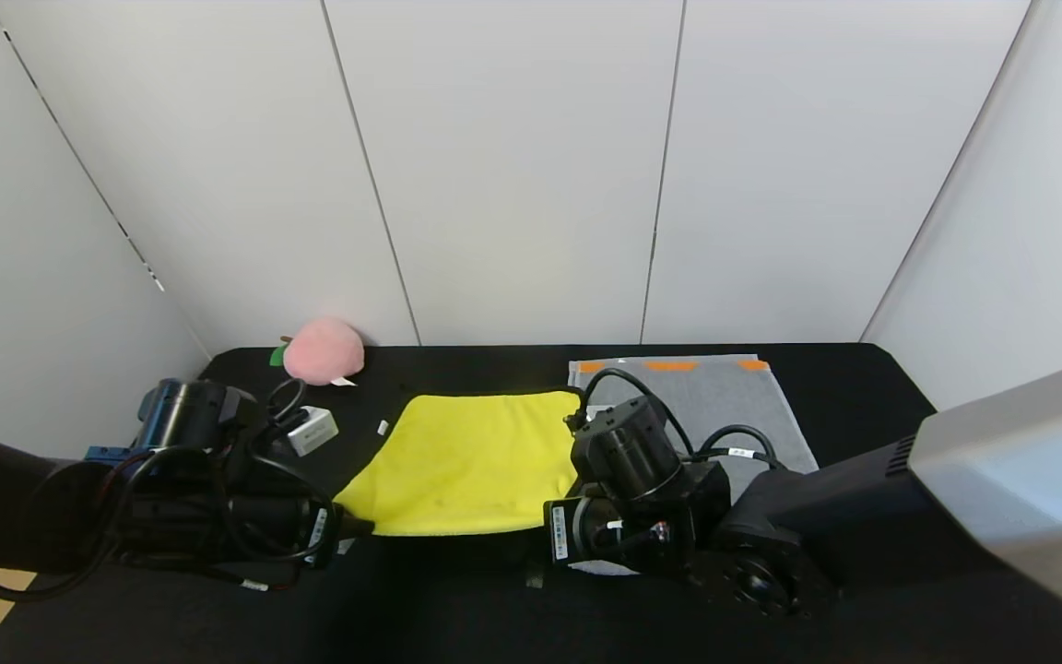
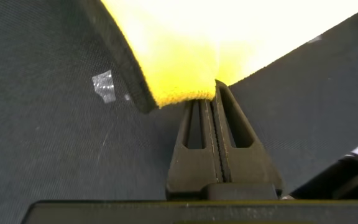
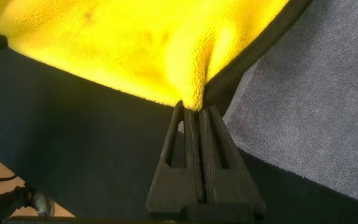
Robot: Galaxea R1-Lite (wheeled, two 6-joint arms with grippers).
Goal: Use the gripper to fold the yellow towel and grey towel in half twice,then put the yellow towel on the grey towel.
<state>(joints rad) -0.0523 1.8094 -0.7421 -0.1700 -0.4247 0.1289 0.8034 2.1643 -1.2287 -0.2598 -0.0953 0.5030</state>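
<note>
no readable writing anywhere. left gripper [image 2: 215, 87] and right gripper [image 3: 194, 107] clamped on near corners of yellow towel [image 1: 468, 461], lying mid-table beside grey towel [image 1: 725, 406].

The bright yellow soft towel [image 1: 471, 461] lies left of the larger grey terry towel [image 1: 725, 406], their edges touching, on the black cloth-covered table [image 1: 457, 609].

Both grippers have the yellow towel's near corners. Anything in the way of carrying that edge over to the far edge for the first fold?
Nothing visible. The left gripper and right gripper are shut on the yellow towel, whose top is bare. The grey towel lies beside it.
</note>
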